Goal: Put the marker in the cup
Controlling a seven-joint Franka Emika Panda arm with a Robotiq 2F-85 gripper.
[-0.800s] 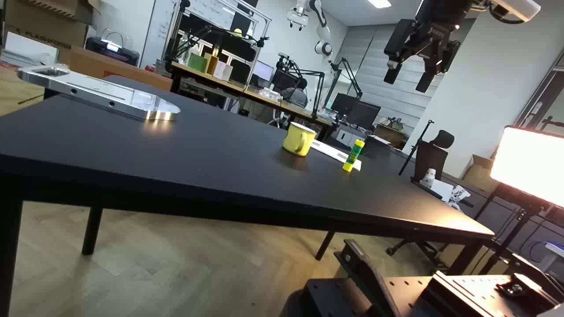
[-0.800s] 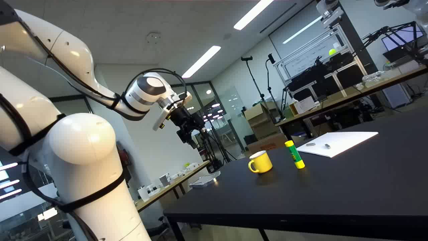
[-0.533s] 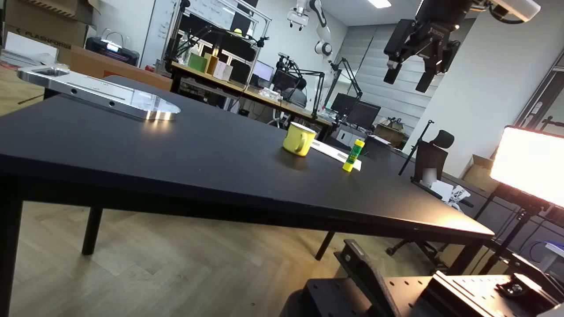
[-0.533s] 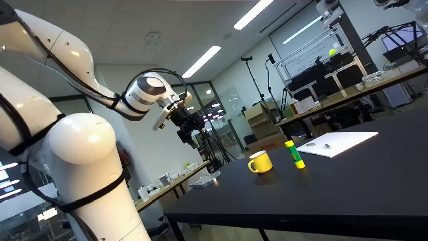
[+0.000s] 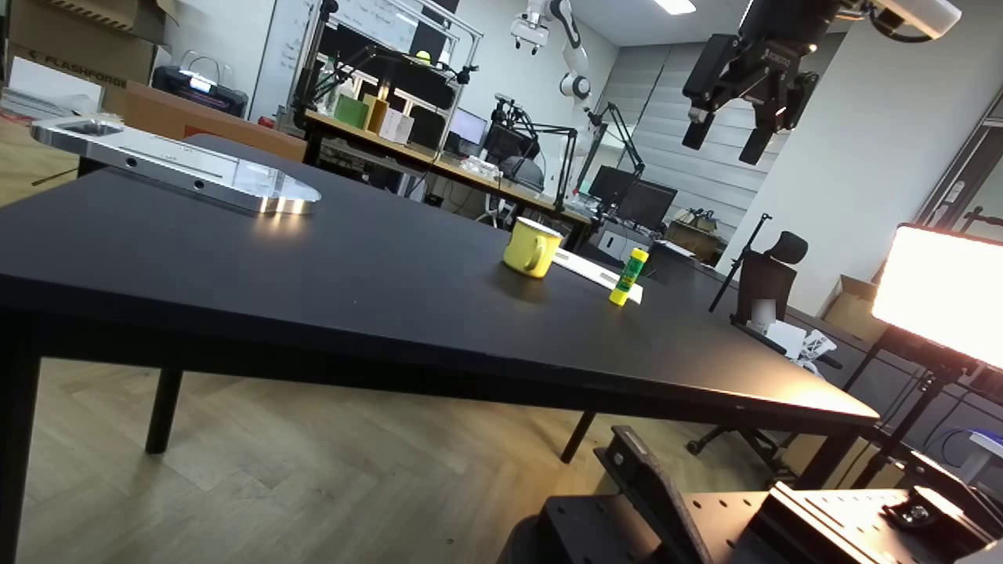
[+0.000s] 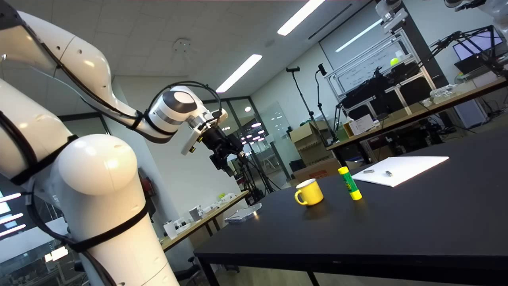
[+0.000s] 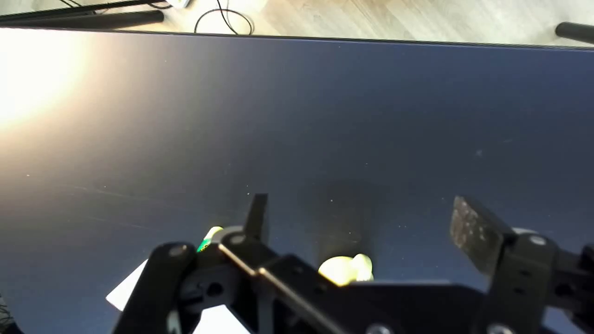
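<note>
Can see whole, in both exterior views, short green marker with yellow ends (image 6: 350,183), upright near squat yellow cup (image 6: 310,193) on black table (image 6: 357,234). In wrist view, only parts of both, far from table's upper edge, behind black two-fingered gripper (image 7: 362,202), spread wide, empty.

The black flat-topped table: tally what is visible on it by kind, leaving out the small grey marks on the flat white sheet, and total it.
Small squat yellow cup with a handle: 1
Short green marker with yellow ends: 1
Flat white sheet: 1
Flat silvery metal plate: 1
Total: 4
</note>
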